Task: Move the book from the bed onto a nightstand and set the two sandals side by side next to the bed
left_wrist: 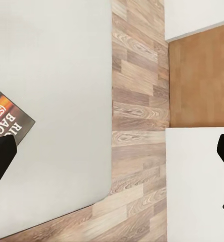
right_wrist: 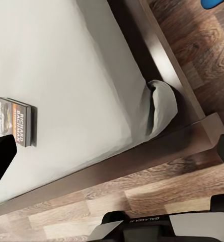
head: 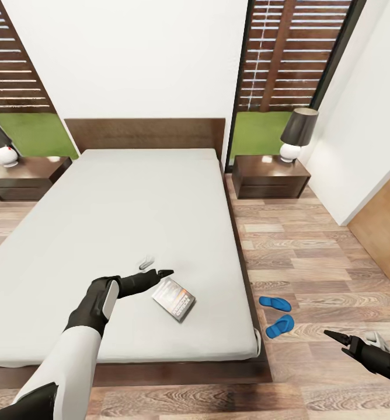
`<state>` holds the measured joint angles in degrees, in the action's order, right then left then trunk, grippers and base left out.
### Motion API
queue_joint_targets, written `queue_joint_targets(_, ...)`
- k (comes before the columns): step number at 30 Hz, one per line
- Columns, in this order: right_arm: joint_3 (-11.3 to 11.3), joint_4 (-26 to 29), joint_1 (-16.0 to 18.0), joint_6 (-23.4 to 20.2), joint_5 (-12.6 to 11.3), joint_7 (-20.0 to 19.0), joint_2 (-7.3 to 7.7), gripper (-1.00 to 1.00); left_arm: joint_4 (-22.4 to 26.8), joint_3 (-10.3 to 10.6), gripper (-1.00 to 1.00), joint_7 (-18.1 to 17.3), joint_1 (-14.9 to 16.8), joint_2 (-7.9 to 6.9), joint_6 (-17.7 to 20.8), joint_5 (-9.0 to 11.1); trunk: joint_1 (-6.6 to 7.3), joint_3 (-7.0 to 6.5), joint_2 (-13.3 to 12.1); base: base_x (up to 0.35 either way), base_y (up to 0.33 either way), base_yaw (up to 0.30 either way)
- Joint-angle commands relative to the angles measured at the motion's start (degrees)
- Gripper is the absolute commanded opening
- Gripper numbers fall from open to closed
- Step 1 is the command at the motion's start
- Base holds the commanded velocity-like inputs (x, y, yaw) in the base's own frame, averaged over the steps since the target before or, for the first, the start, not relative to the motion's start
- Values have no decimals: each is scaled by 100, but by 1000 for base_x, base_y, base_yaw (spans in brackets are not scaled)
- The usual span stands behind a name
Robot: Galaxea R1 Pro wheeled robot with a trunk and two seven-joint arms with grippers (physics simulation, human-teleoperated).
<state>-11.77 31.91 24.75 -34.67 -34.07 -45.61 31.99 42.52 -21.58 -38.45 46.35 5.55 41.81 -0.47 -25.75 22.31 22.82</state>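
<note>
My left tool (head: 151,268) spread above bed (head: 101,221); one book (head: 173,298) just beside it. Right tool (head: 350,338) spread; two sandals (head: 275,303) nearby on floor.

Readable text: one book cover and a robot marking.
The book (right_wrist: 15,121) on the bed reads "RICHARD BACHMAN"; the robot's body (right_wrist: 142,222) bears a partly legible "GALAXEA".

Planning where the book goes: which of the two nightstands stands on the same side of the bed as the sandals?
The nightstand with the whole dark-shaded lamp, at the bed's right; both sandals lie on the floor that side.
</note>
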Motion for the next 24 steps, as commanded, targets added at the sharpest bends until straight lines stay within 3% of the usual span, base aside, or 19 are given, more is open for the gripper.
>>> queue_joint_targets(1, -10, -1, 4, -39, -21, -8, 0, 100, 5, -34, 100, -22, 6, 6, 48, -6, -3, 9, 10, 0, 0, 0)
queue_joint_targets(5, -10, -1, 4, -39, -21, -8, 0, 100, 10, -194, 100, 4, 6, -3, 34, -2, -3, 9, 10, 0, 0, 0)
queue_joint_targets(6, -10, -1, 4, -40, -21, -9, 0, 100, 10, -498, 100, 19, 6, -7, -48, -2, -3, 9, 10, 0, 0, 0)
queue_joint_targets(7, -10, -1, 4, -40, -21, -7, 0, 100, 9, -676, 100, 23, 6, -8, -113, -5, -3, 9, 10, 0, 0, 0)
queue_joint_targets(10, -10, -1, 4, -40, -24, -9, 0, 100, -38, -982, 100, 118, 6, -10, -274, -20, -3, 9, 10, 0, 0, 0)
queue_joint_targets(18, -10, 2, 4, -40, -30, -9, 0, 100, -66, -1066, 100, 1178, 64, 19, -373, 10, -3, 10, 10, 0, 0, 0)
queue_joint_targets(24, -5, 12, 4, -40, -30, -20, 0, 100, -87, -1075, 100, 1302, 90, 55, -374, 11, -3, 10, 10, 0, 0, 0)
